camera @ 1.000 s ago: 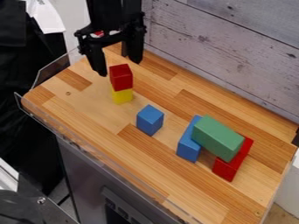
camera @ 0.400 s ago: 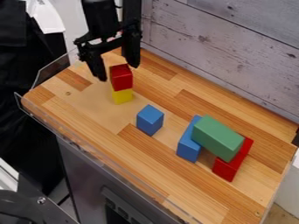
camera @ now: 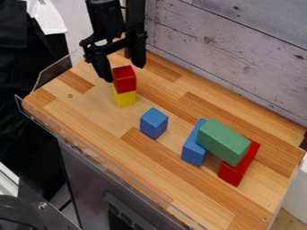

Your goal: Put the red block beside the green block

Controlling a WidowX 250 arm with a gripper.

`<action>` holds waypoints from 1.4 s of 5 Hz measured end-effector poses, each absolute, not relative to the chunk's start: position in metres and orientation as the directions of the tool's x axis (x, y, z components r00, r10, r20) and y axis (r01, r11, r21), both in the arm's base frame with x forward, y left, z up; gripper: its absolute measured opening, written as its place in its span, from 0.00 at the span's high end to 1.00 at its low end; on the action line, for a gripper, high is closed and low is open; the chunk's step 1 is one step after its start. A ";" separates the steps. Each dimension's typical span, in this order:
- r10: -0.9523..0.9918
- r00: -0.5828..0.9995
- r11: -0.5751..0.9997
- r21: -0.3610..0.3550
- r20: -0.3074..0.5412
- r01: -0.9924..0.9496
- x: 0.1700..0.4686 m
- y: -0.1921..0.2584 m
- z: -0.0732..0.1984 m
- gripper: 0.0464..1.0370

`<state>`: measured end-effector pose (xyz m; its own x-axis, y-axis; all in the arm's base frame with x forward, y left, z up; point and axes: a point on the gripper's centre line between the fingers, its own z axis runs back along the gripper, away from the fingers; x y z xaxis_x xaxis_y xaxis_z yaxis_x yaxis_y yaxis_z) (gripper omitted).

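Note:
The black gripper [camera: 124, 74] hangs at the upper left of the table, open, its fingers spread around the upper back of a red cube. That red block [camera: 124, 79] rests on top of a yellow block [camera: 125, 98]. Toward the right side, a long green block [camera: 223, 140] lies tilted across a blue block and a second red block [camera: 239, 165], bridging the two.
A blue cube [camera: 154, 123] stands between the red-and-yellow stack and the green block. The long blue block [camera: 194, 148] is under the green block's left end. A grey plank wall [camera: 234, 54] runs behind the wooden table [camera: 150, 166], and a clear rim lines its left and front edges.
The gripper has come slightly lower and a little to the right, closer around the upper red block. The blocks have not moved.

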<state>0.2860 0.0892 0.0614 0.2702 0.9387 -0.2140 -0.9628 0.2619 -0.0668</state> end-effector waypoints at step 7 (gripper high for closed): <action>0.780 0.607 0.623 0.110 -0.153 -0.774 0.324 0.047 0.098 0.46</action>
<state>0.3238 0.0474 0.0982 0.6066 0.7801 -0.1533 -0.7740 0.6235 0.1103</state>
